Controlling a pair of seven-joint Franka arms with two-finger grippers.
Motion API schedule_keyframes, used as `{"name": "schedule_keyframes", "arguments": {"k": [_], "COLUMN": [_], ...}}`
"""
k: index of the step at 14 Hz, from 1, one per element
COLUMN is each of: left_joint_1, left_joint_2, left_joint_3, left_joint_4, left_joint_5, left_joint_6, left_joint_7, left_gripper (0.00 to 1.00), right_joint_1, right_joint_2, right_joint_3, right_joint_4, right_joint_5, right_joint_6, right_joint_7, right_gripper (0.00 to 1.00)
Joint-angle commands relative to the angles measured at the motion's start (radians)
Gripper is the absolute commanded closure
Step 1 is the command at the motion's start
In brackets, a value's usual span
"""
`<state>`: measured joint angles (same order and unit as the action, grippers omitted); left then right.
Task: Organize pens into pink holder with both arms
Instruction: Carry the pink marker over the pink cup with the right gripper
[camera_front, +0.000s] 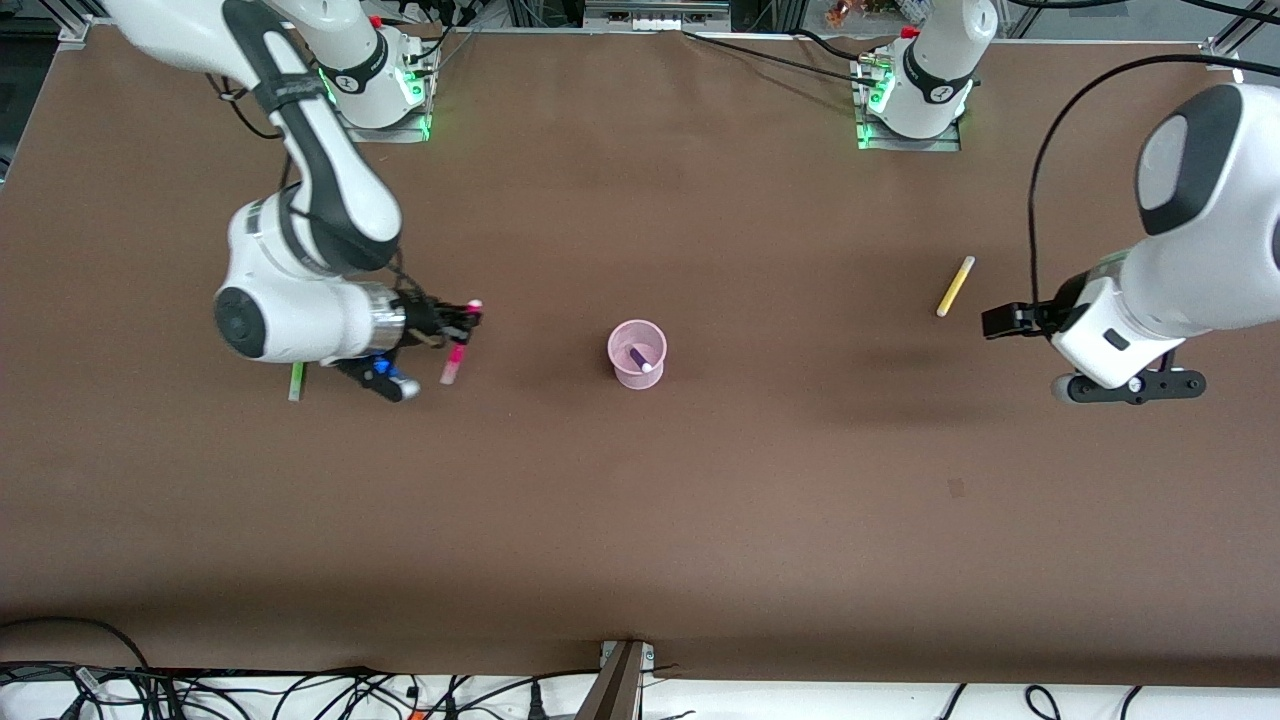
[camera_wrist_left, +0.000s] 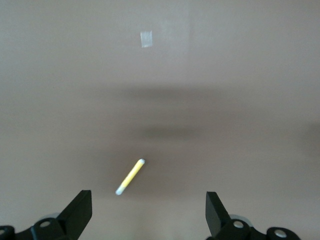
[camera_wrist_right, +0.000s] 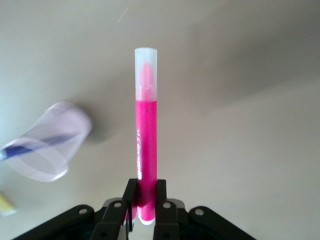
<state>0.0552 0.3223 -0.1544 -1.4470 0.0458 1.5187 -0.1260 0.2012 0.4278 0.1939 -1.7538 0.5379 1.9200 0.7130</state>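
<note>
Now, right gripper (camera_wrist_right: 145, 210): pinching the magenta pink pen (camera_wrist_right: 146, 135) by one end, hanging above the table (camera_front: 640, 520) toward the right arm's end from the pink holder (camera_front: 637, 353).
Pink holder: standing mid-table, carrying the dark purple pen (camera_front: 642, 360).
Left gripper (camera_wrist_left: 149, 212): fingers spreading wide, hovering over the yellow pen (camera_front: 955, 286), toward the left arm's end from the holder.
Lime green pen (camera_front: 297, 381): lying under the right arm.
</note>
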Motion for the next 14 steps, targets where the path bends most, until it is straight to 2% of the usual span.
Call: {"name": "schedule_keyframes", "arguments": {"k": [1, 3, 6, 10, 14], "left_joint_1": [0.061, 0.112, 0.117, 0.095, 0.078], "left_joint_2": [-0.023, -0.069, -0.155, -0.149, -0.134], "left_joint_3": [-0.013, -0.014, -0.016, -0.019, -0.019], "left_joint_4": [-0.05, -0.1, -0.231, -0.216, -0.193], "left_joint_5": [-0.026, -0.03, -0.05, -0.049, -0.043], "left_joint_6": [0.004, 0.065, 0.228, 0.233, 0.233], "left_joint_7": [0.121, 0.169, 0.172, 0.166, 0.157], "left_gripper": [0.0, 0.0, 0.0, 0.0, 0.0], "right_joint_1": [0.101, 0.179, 0.28, 0.31, 0.342], "right_joint_2": [0.043, 0.046, 0.071, 0.141, 0.18], "right_joint_3": [-0.008, -0.008, -0.008, -0.008, -0.008], "right_joint_4": [0.08, 0.082, 0.086, 0.146, 0.152], "right_joint_5": [0.23, 0.324, 0.381, 0.393, 0.384], "right_joint_6": [0.032, 0.13, 0.261, 0.301, 0.356], "right_joint_7": [0.178, 0.288, 0.393, 0.393, 0.391], "right_gripper": [1.0, 1.0, 1.0, 1.0, 1.0]}}
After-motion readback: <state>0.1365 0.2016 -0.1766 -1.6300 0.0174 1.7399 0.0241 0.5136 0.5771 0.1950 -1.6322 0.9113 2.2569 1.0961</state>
